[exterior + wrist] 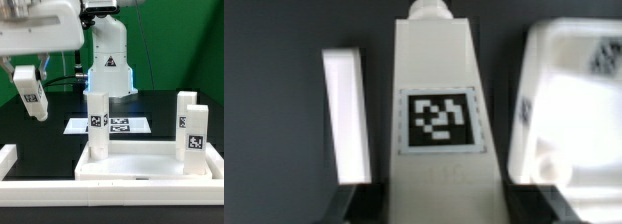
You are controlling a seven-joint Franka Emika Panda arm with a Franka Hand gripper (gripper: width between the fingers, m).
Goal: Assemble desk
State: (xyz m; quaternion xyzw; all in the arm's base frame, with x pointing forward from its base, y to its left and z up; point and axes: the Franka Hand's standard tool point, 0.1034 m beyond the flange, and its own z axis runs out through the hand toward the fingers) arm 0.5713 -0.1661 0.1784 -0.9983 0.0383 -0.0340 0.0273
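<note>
The desk top (150, 165) lies low in the exterior view, a white tray with a raised rim. Three white legs stand upright on it, one (97, 122) at the left and two (190, 127) at the right. My gripper (26, 84) hangs high at the exterior view's left, away from the tray, shut on a fourth white leg (32, 100) with a tag. In the wrist view this leg (441, 110) runs straight out from between the dark fingers (359, 205), tag facing the camera, gripper (438, 208) closed on its base.
The marker board (110, 126) lies flat behind the tray, before the robot's base (108, 60). White border rails run along the front (100, 190) and the left (8, 158). In the wrist view a white strip (343, 115) and a blurred white part (580, 90) flank the leg.
</note>
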